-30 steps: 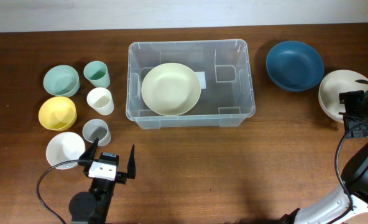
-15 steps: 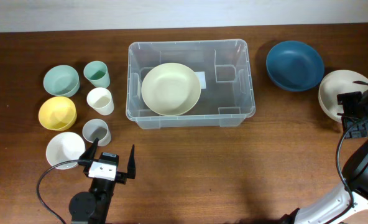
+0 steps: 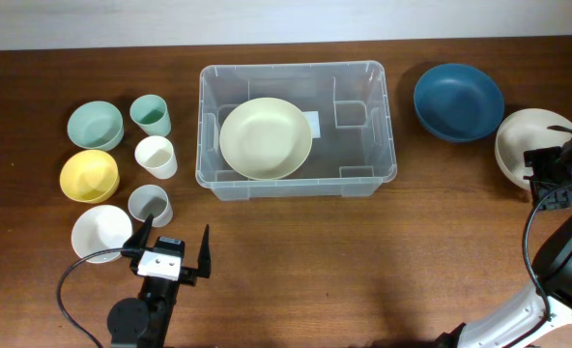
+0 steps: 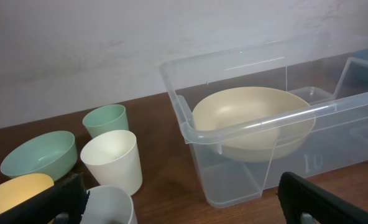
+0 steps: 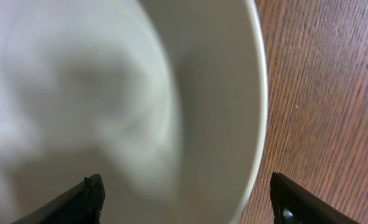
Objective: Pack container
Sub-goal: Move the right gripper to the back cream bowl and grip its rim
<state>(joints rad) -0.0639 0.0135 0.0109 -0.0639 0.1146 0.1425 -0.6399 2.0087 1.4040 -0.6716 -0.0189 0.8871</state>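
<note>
The clear plastic container stands at the table's middle back with a cream bowl inside it; both also show in the left wrist view, the container and the bowl. My right gripper is open, straddling the near rim of an off-white bowl at the far right; in the right wrist view the bowl fills the frame between my open fingers. My left gripper is open and empty near the front left, just in front of a grey cup.
A dark blue bowl sits right of the container. On the left stand a green bowl, green cup, white cup, yellow bowl and white bowl. A cable runs beside my right arm.
My right gripper has shifted slightly down over the off-white bowl's rim. The left arm has not moved.
</note>
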